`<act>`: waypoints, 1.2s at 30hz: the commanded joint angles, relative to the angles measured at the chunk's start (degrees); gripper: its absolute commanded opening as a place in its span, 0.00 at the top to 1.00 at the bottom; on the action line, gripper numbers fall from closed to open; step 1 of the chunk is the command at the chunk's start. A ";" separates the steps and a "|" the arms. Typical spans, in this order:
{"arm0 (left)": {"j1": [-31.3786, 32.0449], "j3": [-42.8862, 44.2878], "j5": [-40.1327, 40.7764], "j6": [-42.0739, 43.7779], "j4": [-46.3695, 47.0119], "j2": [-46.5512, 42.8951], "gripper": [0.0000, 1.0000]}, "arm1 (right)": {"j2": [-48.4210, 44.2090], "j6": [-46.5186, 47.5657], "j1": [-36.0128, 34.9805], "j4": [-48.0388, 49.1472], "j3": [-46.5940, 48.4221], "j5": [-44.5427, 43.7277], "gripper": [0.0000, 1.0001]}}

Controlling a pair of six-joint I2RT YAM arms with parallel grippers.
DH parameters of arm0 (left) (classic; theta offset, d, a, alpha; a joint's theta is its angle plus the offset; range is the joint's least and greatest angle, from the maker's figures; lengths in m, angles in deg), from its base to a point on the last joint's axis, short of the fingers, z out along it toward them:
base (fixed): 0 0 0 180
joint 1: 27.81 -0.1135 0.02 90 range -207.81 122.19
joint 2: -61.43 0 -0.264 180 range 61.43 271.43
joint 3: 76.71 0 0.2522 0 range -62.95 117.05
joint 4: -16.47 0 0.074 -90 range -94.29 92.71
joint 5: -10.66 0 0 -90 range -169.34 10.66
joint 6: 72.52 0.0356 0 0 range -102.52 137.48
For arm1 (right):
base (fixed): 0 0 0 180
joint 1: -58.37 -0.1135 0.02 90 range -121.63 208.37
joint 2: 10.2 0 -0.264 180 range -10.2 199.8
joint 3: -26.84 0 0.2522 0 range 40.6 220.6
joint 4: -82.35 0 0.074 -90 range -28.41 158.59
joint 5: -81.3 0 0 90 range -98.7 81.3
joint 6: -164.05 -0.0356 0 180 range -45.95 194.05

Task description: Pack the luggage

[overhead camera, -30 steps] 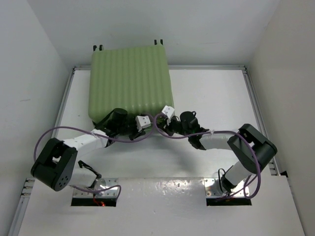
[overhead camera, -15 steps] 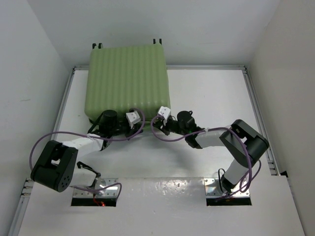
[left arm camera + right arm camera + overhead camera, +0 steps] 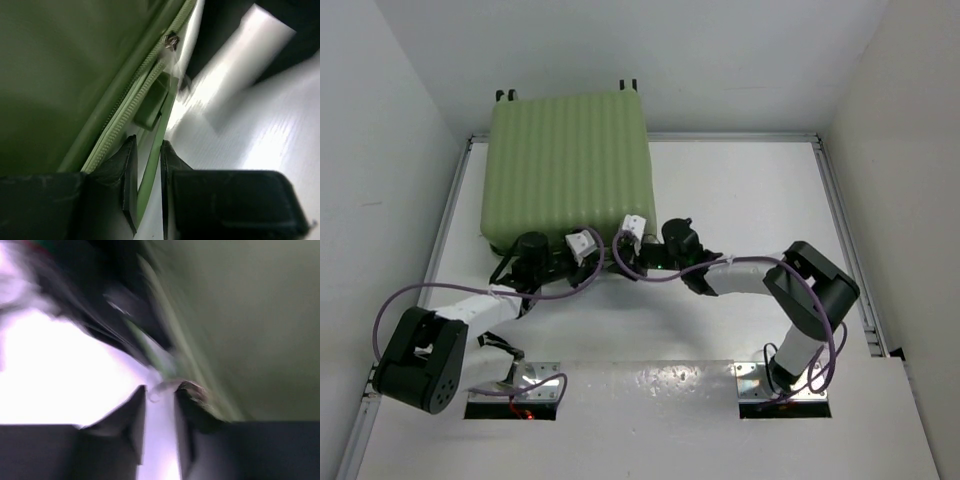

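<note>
Over at 10 o'clock on the table, the luggage lies closed, ribbed shell up, with both arms crowding its 6 o'clock edge. On the left gripper the jaws are almost together and a thin green strip by the zip runs between them — can't tell if it's actually pinched. The right gripper shows a narrow gap too, but it's too blurry to say what it holds. My worry is that a weak pinch slips off, or a tug drags the whole case — and the two grippers could bump.
</note>
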State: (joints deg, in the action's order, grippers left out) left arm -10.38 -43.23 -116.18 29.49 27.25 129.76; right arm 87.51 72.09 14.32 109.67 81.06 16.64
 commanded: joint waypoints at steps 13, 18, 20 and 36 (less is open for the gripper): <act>8.93 20.16 18.35 9.26 -36.83 0.56 0.70 | -29.85 -4.45 15.21 -20.66 0.84 11.94 0.48; 14.11 27.10 26.55 11.27 -38.50 14.77 0.60 | -29.17 -9.44 26.11 -27.45 3.64 4.72 0.46; 15.87 27.82 27.69 13.38 -38.51 17.96 0.58 | -27.41 -11.13 30.76 -28.33 5.05 3.75 0.46; 26.07 12.08 1.63 47.58 -37.72 -7.79 1.00 | -23.27 -14.83 38.78 -28.95 7.52 1.81 0.67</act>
State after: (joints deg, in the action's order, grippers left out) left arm 11.54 -34.18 -96.42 59.69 -17.30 123.73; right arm 66.13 58.13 52.74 80.87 87.18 18.72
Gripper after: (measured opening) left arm 0.107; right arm 0.329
